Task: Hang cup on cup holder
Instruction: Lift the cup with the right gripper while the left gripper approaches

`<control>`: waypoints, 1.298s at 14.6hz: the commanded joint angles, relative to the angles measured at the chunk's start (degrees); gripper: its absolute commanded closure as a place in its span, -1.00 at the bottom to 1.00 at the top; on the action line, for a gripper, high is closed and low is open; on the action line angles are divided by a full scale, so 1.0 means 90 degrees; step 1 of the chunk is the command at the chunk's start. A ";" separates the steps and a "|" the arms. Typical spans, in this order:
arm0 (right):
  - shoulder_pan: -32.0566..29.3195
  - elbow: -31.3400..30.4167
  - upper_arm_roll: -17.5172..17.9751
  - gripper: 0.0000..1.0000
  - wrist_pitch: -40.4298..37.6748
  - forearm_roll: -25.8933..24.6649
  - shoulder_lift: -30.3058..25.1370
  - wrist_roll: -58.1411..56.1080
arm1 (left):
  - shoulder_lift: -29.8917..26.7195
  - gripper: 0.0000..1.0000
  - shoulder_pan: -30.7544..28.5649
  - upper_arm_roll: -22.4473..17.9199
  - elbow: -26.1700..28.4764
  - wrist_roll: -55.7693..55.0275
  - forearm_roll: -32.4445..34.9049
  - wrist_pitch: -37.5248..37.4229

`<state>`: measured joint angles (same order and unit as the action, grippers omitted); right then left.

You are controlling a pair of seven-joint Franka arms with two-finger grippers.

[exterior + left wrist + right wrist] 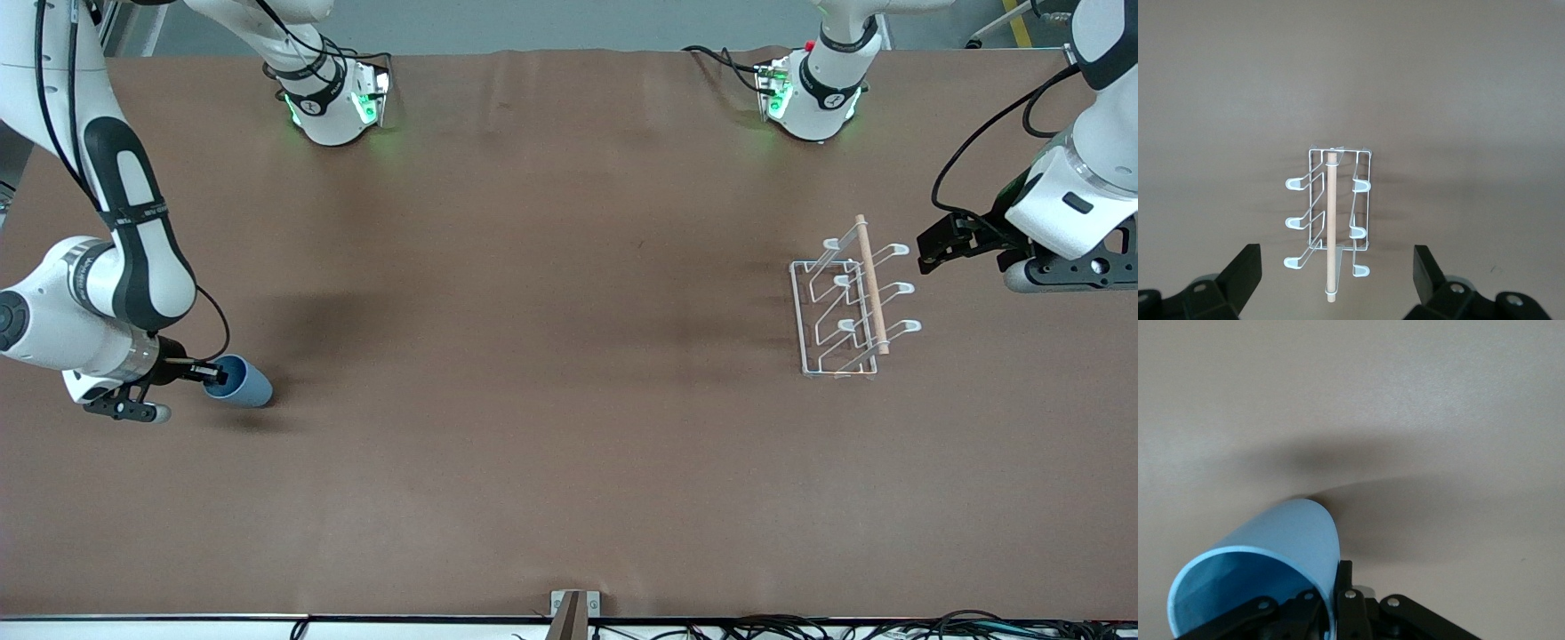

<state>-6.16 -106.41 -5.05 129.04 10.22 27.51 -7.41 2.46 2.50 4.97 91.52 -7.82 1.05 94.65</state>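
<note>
The light-blue cup [242, 383] lies tipped on its side, low at the table near the right arm's end, its mouth toward my right gripper [210, 375]. In the right wrist view the right gripper [1337, 587] is shut on the cup [1271, 547], pinching the rim wall with one finger inside and one outside. The white wire cup holder [845, 307] with its wooden rod stands near the left arm's end. My left gripper [931, 249] is open and empty, beside the holder. In the left wrist view the holder [1331, 220] shows between the open fingers of the left gripper [1337, 277].
The brown table cover [551, 356] fills most of the view. The arm bases [333, 107] stand along the table's edge farthest from the front camera. Cables run along the edge nearest that camera.
</note>
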 commanded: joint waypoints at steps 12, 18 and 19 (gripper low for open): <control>0.1884 -0.0120 0.0053 1.00 -0.1526 0.5784 -0.0752 -0.0114 | 0.0205 -1.00 0.0424 0.0122 -0.0266 0.0010 0.0030 -0.0038; 0.2851 -0.0071 0.0053 1.00 -0.1574 0.7594 -0.0742 -0.0172 | 0.0635 -1.00 0.1390 0.0132 -0.0920 0.0058 0.0438 -0.0048; 0.2959 -0.0071 0.0053 0.99 -0.1603 0.7604 -0.0742 -0.0270 | 0.0596 -1.00 0.1653 0.0141 -0.0930 0.0049 0.0469 -0.0057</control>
<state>18.76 -106.01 -4.08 115.08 76.36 21.93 -8.01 6.92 13.81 6.21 85.77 -7.72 3.19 94.93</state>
